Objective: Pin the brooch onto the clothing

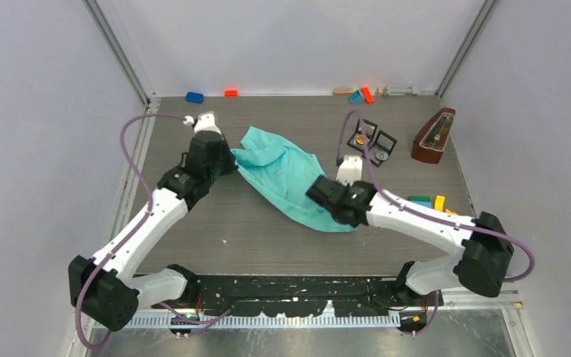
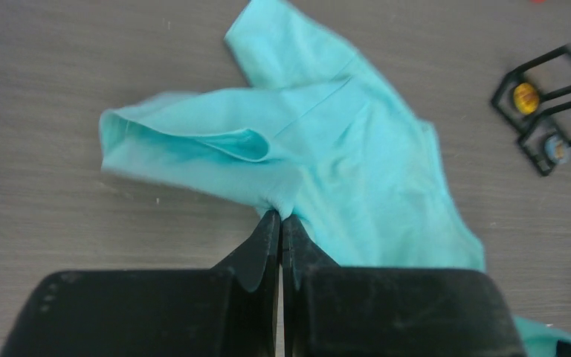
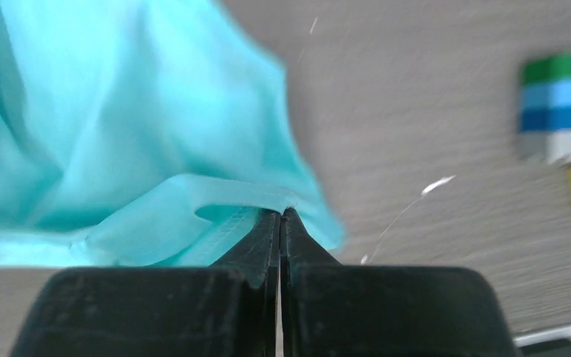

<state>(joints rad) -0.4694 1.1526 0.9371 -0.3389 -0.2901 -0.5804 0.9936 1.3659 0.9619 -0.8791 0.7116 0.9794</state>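
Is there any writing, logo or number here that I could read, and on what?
No readable text anywhere.
The T-shirt: plain, no print.
The yellow brooch and the bluish brooch: too small and blurred to read.
The stacked blocks: blurred, no marks visible.

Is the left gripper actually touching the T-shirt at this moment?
Touching. The left wrist view shows the left gripper shut, with a fold of the T-shirt bunched right at its fingertips.

The right gripper (image 3: 280, 217) is pinching a hem fold of the clothing (image 3: 104, 104), jaws pressed together; coloured blocks (image 3: 561, 104) are sitting on the surface (image 3: 416, 89).
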